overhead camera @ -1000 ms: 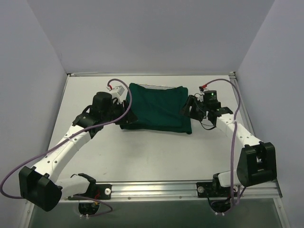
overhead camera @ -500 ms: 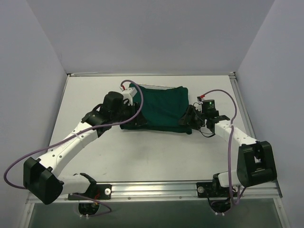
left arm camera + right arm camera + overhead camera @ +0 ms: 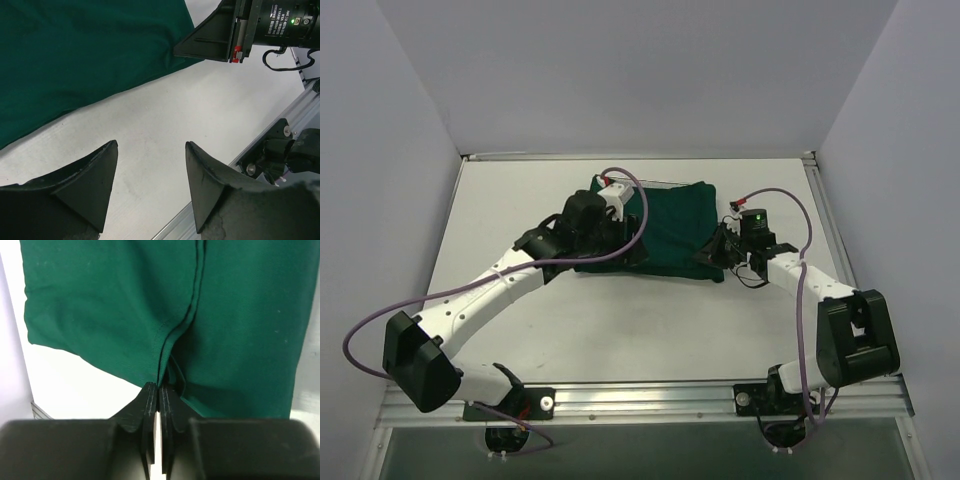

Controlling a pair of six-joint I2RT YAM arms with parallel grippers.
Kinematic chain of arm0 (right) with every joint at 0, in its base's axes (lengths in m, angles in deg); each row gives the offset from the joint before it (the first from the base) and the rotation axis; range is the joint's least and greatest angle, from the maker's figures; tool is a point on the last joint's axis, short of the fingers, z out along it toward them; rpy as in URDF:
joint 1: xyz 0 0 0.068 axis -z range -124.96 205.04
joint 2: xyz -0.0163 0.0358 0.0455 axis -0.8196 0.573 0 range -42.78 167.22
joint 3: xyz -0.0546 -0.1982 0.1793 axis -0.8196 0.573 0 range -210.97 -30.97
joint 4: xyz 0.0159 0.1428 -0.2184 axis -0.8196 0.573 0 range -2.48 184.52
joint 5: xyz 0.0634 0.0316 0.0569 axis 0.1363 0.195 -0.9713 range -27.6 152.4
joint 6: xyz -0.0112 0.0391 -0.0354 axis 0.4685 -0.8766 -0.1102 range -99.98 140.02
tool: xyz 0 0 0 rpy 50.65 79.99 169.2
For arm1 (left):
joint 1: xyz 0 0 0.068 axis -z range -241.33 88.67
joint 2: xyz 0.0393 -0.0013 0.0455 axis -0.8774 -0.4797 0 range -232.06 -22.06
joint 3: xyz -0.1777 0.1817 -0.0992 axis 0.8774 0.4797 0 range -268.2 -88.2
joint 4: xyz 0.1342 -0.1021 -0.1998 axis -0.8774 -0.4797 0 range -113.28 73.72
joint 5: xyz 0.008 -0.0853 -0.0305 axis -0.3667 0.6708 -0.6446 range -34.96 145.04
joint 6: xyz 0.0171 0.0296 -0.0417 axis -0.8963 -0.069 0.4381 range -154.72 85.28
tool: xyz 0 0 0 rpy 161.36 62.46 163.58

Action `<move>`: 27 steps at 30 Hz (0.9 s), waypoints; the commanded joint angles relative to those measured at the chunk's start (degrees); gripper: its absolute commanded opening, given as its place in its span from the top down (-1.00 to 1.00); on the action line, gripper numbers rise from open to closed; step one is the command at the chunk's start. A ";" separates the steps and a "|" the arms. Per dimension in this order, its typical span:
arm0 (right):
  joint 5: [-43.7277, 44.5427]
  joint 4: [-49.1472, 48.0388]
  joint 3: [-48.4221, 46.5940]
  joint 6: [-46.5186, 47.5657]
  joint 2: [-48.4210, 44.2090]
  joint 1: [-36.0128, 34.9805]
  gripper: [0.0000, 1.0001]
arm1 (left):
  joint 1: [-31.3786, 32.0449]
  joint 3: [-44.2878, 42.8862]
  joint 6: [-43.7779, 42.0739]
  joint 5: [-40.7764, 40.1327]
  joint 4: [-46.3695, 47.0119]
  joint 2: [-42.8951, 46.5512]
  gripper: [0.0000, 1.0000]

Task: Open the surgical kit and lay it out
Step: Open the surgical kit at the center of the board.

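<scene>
The surgical kit (image 3: 670, 222) lies as a folded dark green cloth bundle at the back middle of the white table; its tray and instruments are hidden. My left gripper (image 3: 625, 256) hangs open over bare table just in front of the cloth's (image 3: 75, 55) near edge, with nothing between its fingers (image 3: 150, 147). At the bundle's right front corner, my right gripper (image 3: 711, 255) is shut, its fingertips pinching the hemmed edge of the green cloth (image 3: 110, 305) right at the seam (image 3: 159, 388). The right gripper's black body (image 3: 215, 37) also shows in the left wrist view.
An aluminium rail (image 3: 650, 397) runs along the table's near edge, carrying both arm bases. Pale walls close in the left, right and back. Purple cables (image 3: 620, 180) loop above both wrists. White table (image 3: 650, 320) lies in front of the kit.
The left arm has swung right along the cloth's front edge and opened a little wider. The right gripper has moved in to the cloth's corner and shut on its hem.
</scene>
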State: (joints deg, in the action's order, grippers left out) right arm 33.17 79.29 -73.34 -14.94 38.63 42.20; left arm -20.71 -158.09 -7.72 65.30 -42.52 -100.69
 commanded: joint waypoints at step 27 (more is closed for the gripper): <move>-8.82 -2.14 -8.70 -9.95 -4.76 1.06 1.00 | 13.43 -1.48 -21.37 -28.62 34.76 -22.70 -0.52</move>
State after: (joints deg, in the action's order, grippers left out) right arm 27.33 79.55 -80.62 -23.00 36.90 42.66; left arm -7.36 -157.15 -26.54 42.77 -12.44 -121.72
